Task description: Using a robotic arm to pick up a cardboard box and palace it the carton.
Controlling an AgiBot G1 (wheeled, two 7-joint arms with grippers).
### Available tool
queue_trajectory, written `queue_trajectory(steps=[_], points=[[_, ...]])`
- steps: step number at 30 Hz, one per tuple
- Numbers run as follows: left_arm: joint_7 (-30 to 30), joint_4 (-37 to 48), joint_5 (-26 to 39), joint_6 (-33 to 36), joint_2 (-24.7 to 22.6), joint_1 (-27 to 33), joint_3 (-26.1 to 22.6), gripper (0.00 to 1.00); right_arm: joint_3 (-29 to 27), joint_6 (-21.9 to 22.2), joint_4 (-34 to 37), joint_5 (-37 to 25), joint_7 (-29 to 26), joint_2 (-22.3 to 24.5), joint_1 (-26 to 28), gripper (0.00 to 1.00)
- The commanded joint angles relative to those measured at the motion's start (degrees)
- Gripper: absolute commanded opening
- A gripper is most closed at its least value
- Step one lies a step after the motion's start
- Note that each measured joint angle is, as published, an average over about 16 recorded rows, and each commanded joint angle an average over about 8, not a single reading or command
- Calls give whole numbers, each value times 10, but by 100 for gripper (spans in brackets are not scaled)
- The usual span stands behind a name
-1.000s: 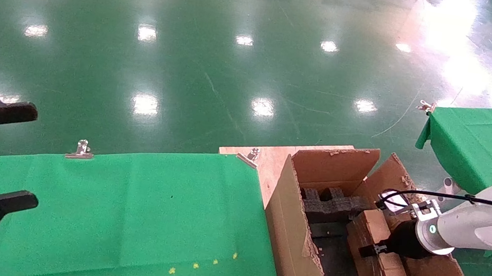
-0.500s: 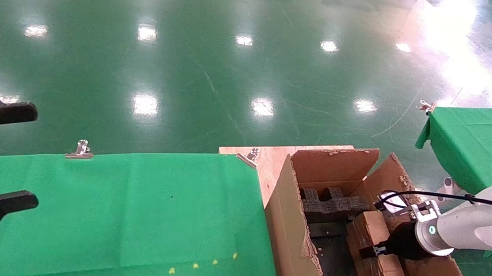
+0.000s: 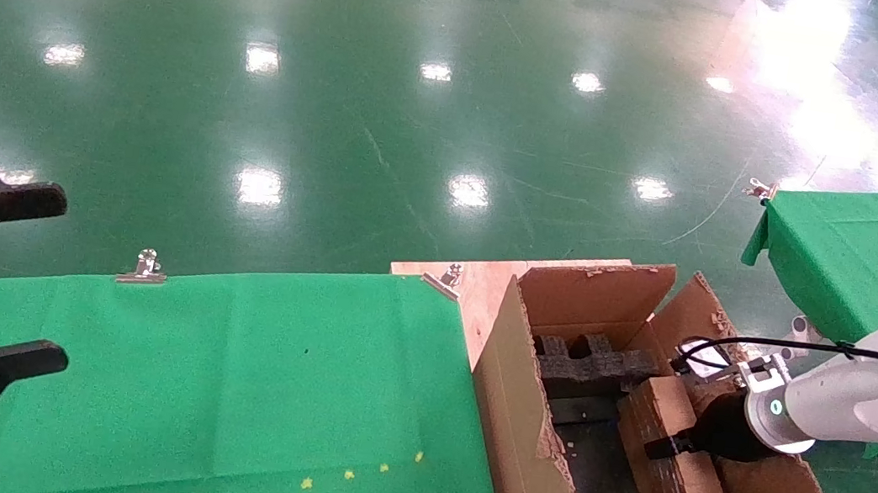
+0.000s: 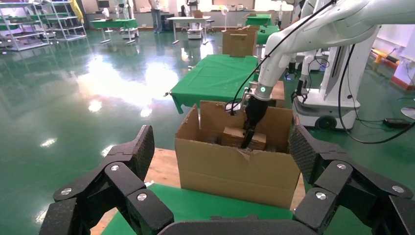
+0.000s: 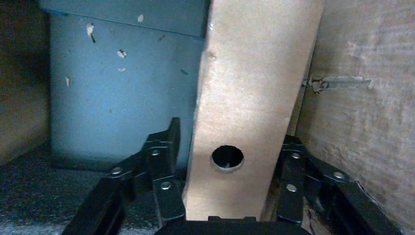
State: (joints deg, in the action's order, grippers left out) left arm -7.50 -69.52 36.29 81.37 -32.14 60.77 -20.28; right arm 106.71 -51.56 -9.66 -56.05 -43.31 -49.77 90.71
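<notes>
The cardboard box (image 3: 664,405) stands tilted on edge inside the carton (image 3: 525,428), between black foam inserts (image 3: 593,364). My right gripper (image 3: 663,446), on the white robotic arm (image 3: 859,404), reaches into the carton and is opening around the box. In the right wrist view the box (image 5: 249,98), with its round hole, fills the space between the fingers of the gripper (image 5: 234,137), close to the carton's inner wall. My left gripper (image 3: 61,280) hangs open and empty over the green table's left end. The left wrist view shows the carton (image 4: 235,171) and the box (image 4: 234,137).
A green-clothed table (image 3: 217,387) lies left of the carton, with metal clips (image 3: 145,267) on its far edge. A wooden board (image 3: 484,286) sits under the carton. A second green table (image 3: 871,252) stands at the right. Shiny green floor lies beyond.
The right arm's wrist has shifted very slightly to the right. The box and carton stay where they were. The left arm has not moved.
</notes>
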Motion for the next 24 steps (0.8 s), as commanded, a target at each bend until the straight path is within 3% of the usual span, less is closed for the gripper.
queue_trajectory(steps=[1, 15, 20, 24], points=[[0, 0, 0, 0, 0, 0, 0, 100, 1, -1, -2, -2, 1, 2, 3, 100], [0, 0, 0, 0, 0, 0, 0, 100, 3, -2, -50, -14, 6, 32, 71, 100], [0, 0, 0, 0, 0, 0, 0, 100, -4, -7, -108, -15, 20, 56, 122, 100], [0, 0, 0, 0, 0, 0, 0, 100, -23, -16, -195, -1, 47, 94, 173, 100]])
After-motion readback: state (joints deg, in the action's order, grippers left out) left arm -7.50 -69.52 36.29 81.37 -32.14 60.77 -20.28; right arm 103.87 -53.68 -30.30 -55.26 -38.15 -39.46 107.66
